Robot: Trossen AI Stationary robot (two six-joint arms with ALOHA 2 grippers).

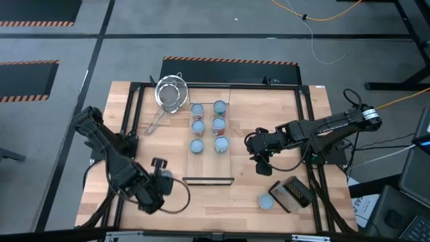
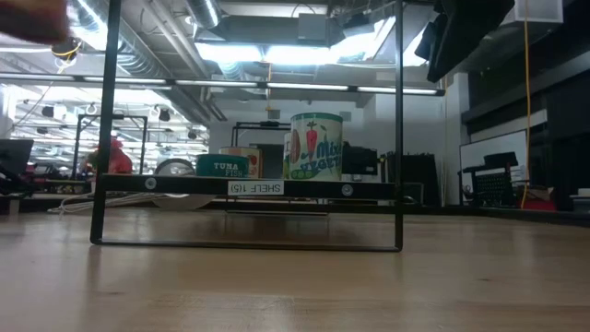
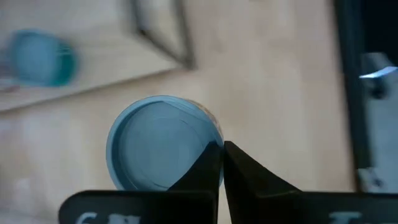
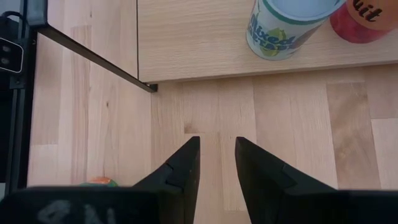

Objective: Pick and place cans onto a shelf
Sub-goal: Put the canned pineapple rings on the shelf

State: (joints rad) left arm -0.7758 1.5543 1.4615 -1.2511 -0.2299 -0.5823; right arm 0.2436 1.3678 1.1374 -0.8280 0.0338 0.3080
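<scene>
The shelf [image 1: 209, 165], a long light board with a black bar at its near end, lies mid-table. Several cans stand on it in two rows [image 1: 197, 126]. One more can [image 1: 266, 201] stands on the table at the near right. My left gripper [image 1: 159, 165] is near the shelf's near left corner. Its fingers [image 3: 222, 152] are shut on the rim of a blue-topped can [image 3: 155, 143] that the high view shows only in part. My right gripper [image 1: 263, 163] is open and empty, pointing down at bare table right of the shelf [image 4: 217, 149]. My left gripper's shut fingertips [image 3: 211, 155] hold the edge of the can's blue top [image 3: 199, 134], coming from above. The can hangs from my left gripper, well above the table.
A wire-mesh strainer [image 1: 169, 94] lies at the far left of the shelf. A dark box [image 1: 292, 193] lies at the near right beside the lone can. Black frame rails [image 1: 127, 128] run along the table's sides. The low view shows the shelf's black frame [image 2: 249, 187] with cans behind it.
</scene>
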